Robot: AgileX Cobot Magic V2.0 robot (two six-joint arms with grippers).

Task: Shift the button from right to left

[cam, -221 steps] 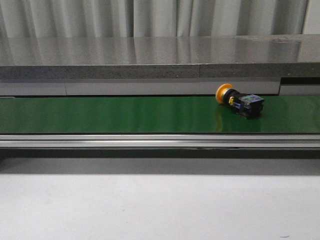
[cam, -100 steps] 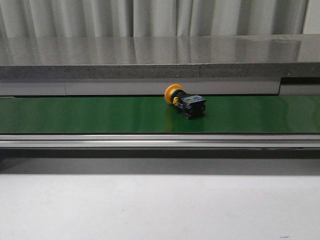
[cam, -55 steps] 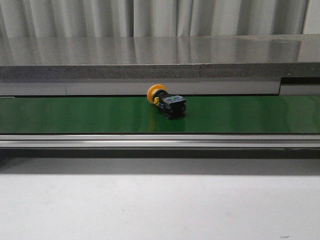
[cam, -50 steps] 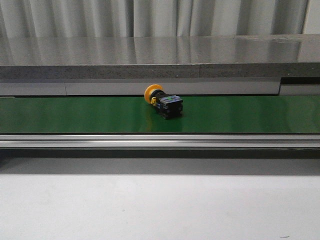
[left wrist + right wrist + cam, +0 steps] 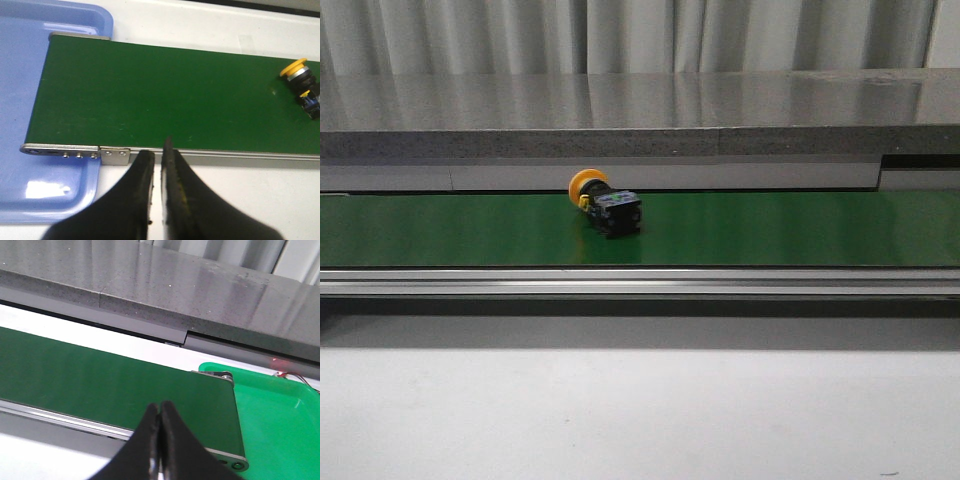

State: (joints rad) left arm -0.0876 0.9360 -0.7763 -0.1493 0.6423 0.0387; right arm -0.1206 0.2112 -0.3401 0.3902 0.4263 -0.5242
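Note:
The button (image 5: 604, 205), with a yellow-orange mushroom cap and a black blocky body, lies on its side on the green conveyor belt (image 5: 470, 230), a little left of the middle in the front view. It also shows in the left wrist view (image 5: 302, 84), far from my left gripper (image 5: 157, 150), which is shut and empty over the belt's near rail. My right gripper (image 5: 160, 412) is shut and empty over the belt's right end; the button is out of that view. Neither gripper shows in the front view.
A blue tray (image 5: 30, 125) sits under the belt's left end. A green tray (image 5: 270, 410) sits at the belt's right end. A grey stone-like ledge (image 5: 640, 120) runs behind the belt. A metal rail (image 5: 640, 283) edges the belt's front.
The button has travelled leftward along the belt, from the right part to a little left of the middle, keeping the same lying pose.

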